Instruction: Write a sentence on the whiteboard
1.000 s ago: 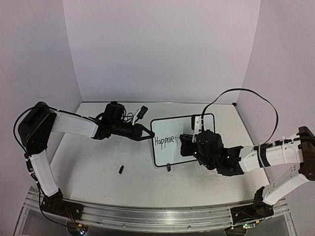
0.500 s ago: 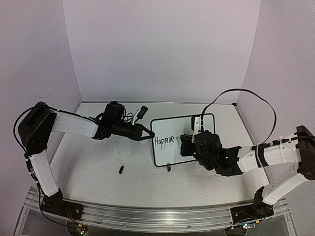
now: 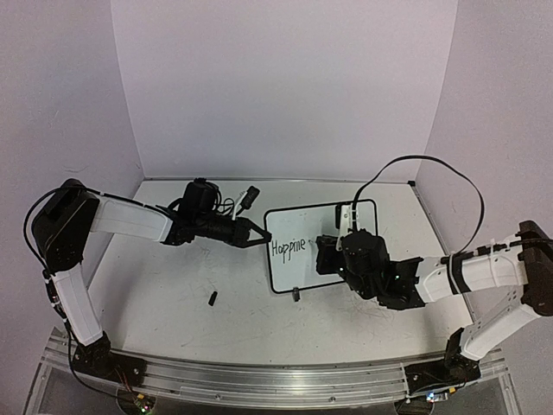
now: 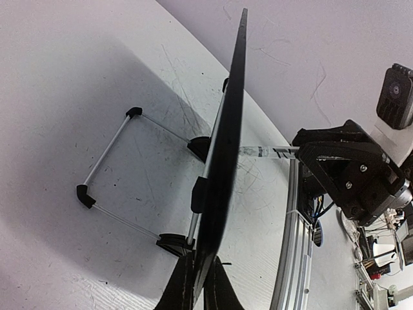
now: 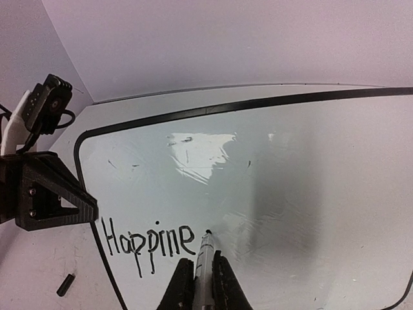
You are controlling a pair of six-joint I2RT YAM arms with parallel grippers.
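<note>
The whiteboard [image 3: 298,220] stands propped on its wire stand in the middle of the table. It shows edge-on in the left wrist view [image 4: 227,139]. My left gripper [image 3: 260,239] [image 4: 201,274] is shut on its left frame edge. The sentence [image 3: 289,247] [image 5: 150,244] reads "Happine" in thin black letters about halfway up the board's left. My right gripper [image 3: 327,254] [image 5: 201,263] is shut on a marker [image 5: 206,255]. The marker's tip rests at the board just right of the last "e". The same marker [image 4: 263,152] meets the board's face in the left wrist view.
A small black marker cap [image 3: 212,298] [image 5: 64,284] lies on the table, left of the board and nearer me. The board's wire stand [image 4: 106,161] reaches out behind it. An aluminium rail [image 3: 259,376] runs along the near edge. Walls close off the back and both sides.
My right gripper with the marker has edged slightly left along the board. The letters read the same, and the left arm has not moved.
</note>
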